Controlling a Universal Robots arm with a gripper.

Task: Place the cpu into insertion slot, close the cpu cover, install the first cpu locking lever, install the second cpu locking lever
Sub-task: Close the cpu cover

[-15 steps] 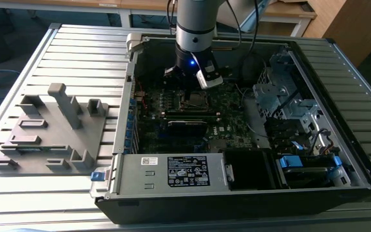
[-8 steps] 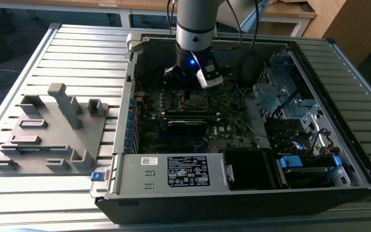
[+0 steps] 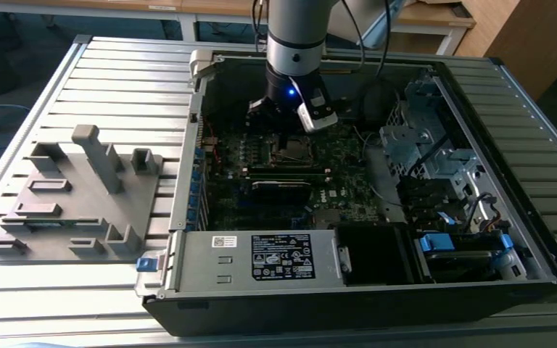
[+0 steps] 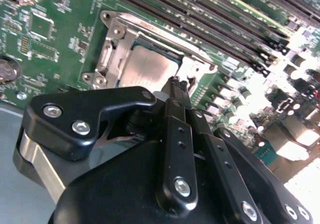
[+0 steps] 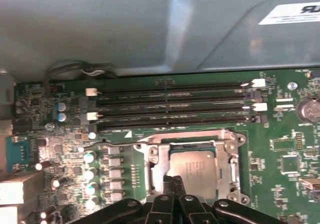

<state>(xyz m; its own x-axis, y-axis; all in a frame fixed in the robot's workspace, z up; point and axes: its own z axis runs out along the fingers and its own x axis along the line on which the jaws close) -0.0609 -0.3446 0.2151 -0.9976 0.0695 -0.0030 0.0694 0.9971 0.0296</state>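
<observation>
Shows the claw (image 5: 172, 181) clenched on nothing visible, tips just beside the closed cover (image 5: 231, 156), chip (image 5: 192, 166) seated in the socket (image 3: 294, 149) beneath it, at six o'clock from the claw in the exterior view.

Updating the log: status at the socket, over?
Gripper shut beside flat silver-grey square cpu. Cpu seated, thin silver metal cover frame down around it. Long black memory slots stand clear.

We see a silver-grey cpu (image 5: 194, 165), a shiny silver cpu cover (image 5: 232, 159), a green circuit board (image 5: 282, 134) and black memory slots (image 5: 175, 104)
</observation>
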